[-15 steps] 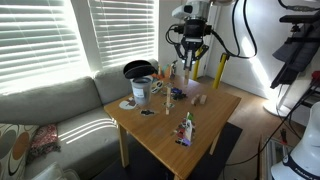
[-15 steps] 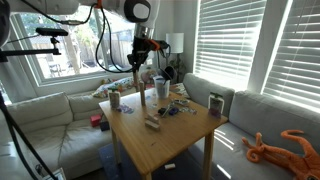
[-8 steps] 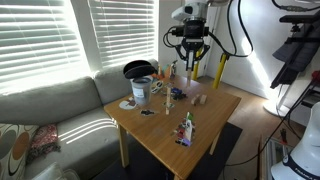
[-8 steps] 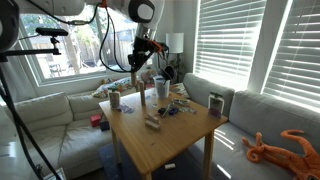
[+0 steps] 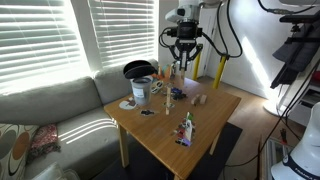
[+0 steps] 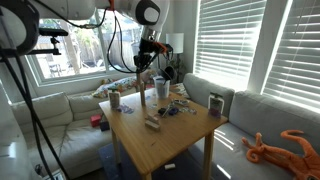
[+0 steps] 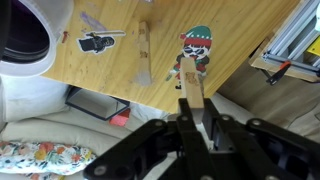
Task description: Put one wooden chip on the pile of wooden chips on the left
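My gripper (image 7: 197, 128) is shut on a light-tan wooden chip (image 7: 191, 93) that sticks out forward between the fingers. In both exterior views the gripper (image 5: 184, 55) (image 6: 146, 62) hangs high over the far side of the wooden table (image 5: 160, 135). Below it in the wrist view, two more wooden chips (image 7: 144, 58) lie end to end on the table. In an exterior view loose chips (image 5: 198, 99) lie near the table's right side, and in an exterior view chips (image 6: 153, 122) lie near the table's middle.
A white bucket-like cup (image 5: 141, 91) (image 7: 28, 40) stands near the sofa-side edge. A green-and-white bottle (image 5: 186, 129) (image 7: 196, 52) lies on the table. Small bottles (image 5: 172, 70) stand at the far edge. A yellow post (image 5: 220, 70) stands beyond the table. A sofa (image 5: 50, 110) flanks it.
The gripper, still holding the chip, has drifted a little to the left in the exterior view and turned slightly. Nothing on the table has moved.
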Robot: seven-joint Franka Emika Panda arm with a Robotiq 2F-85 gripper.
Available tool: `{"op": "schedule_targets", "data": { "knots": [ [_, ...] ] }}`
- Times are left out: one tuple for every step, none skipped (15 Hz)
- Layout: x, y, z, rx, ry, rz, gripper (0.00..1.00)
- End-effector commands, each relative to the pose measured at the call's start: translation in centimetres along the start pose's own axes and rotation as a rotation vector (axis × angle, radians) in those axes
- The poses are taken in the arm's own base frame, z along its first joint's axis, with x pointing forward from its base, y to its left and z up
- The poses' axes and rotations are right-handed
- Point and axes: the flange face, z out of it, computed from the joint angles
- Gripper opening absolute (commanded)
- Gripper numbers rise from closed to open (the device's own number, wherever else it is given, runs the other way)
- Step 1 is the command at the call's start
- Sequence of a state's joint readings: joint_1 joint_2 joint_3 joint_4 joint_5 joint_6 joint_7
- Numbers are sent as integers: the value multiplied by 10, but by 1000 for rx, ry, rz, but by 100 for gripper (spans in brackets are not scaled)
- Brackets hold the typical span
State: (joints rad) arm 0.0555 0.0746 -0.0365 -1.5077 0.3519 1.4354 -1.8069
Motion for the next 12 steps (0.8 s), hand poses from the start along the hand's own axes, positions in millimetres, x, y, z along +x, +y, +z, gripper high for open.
{"op": "schedule_targets", "data": {
  "knots": [
    [6, 9, -6, -13, -16, -21, 4],
    [9, 10, -7, -13, -16, -25, 4],
    [12, 12, -8, -15, -10, -25, 4],
    [14, 13, -9, -19, -10, -28, 4],
    [15, 15, -9, -24, -12, -25, 4],
    [14, 17, -10, -31, -13, -20, 4],
    [15, 19, -11, -37, -13, -19, 4],
    [15, 22, -11, -42, -12, -19, 4],
    [16, 24, -11, -45, -5, -21, 4],
    [17, 26, -11, -46, 0, -24, 4],
    [18, 27, -11, -46, 0, -25, 4],
    [19, 28, -10, -45, 2, -26, 4]
  ]
}}
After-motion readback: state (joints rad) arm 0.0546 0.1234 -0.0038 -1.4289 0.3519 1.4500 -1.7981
